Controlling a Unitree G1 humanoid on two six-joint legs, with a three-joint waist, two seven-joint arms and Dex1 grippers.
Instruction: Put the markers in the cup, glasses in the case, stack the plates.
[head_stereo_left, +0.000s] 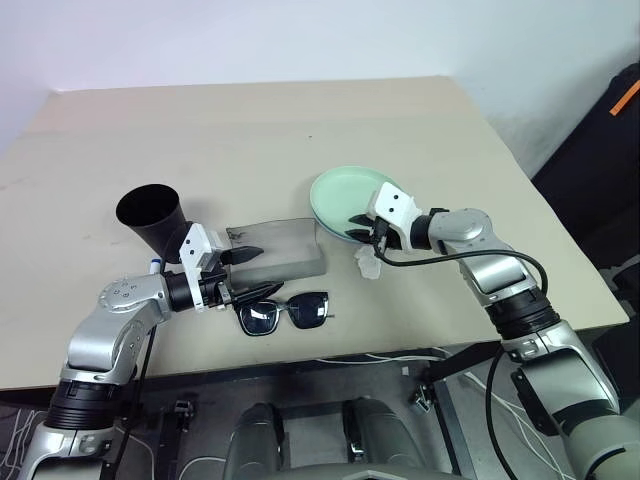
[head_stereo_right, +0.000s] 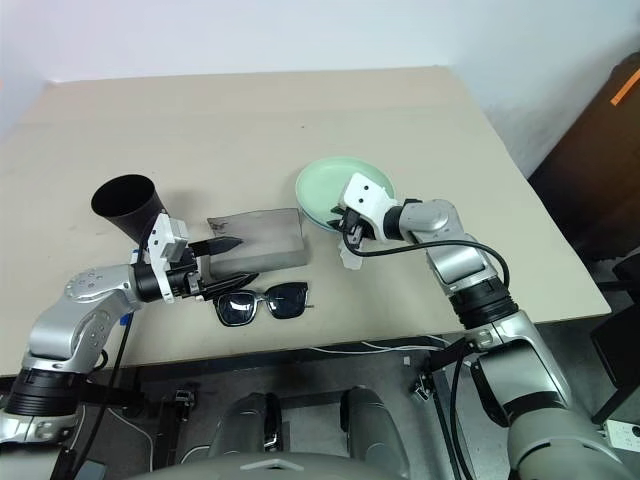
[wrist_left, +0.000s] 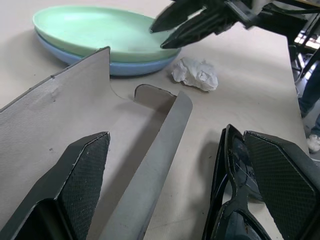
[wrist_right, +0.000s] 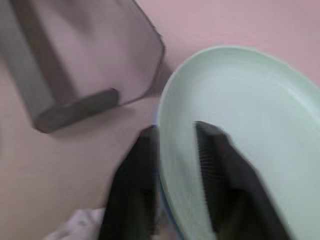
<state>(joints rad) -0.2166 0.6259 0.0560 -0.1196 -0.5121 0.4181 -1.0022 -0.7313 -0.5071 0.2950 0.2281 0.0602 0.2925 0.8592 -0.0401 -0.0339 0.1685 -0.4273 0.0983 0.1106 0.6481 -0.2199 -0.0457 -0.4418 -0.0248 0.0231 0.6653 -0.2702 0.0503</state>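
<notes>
Mint plate (head_stereo_left: 335, 195) sat stacked on the blue plate (wrist_left: 120, 67) at table right-centre. Right gripper (wrist_right: 175, 150) had fingers parted astride the mint plate's rim. Left gripper (head_stereo_left: 243, 273) spread wide, empty, between case (head_stereo_left: 285, 245) and sunglasses (head_stereo_left: 285, 312). Sunglasses' long axis ran left-right along the near table edge, lenses facing the robot. Cup (head_stereo_left: 155, 215) stood upright at left.

Head views look down; wrist views closely share the plates (wrist_left: 95, 37).

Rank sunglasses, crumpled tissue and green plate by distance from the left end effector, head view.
From the left end effector:
1. Sunglasses, right beside it, toward the table's near edge.
2. Crumpled tissue, off to its right.
3. Green plate, farthest, beyond the tissue.
</notes>
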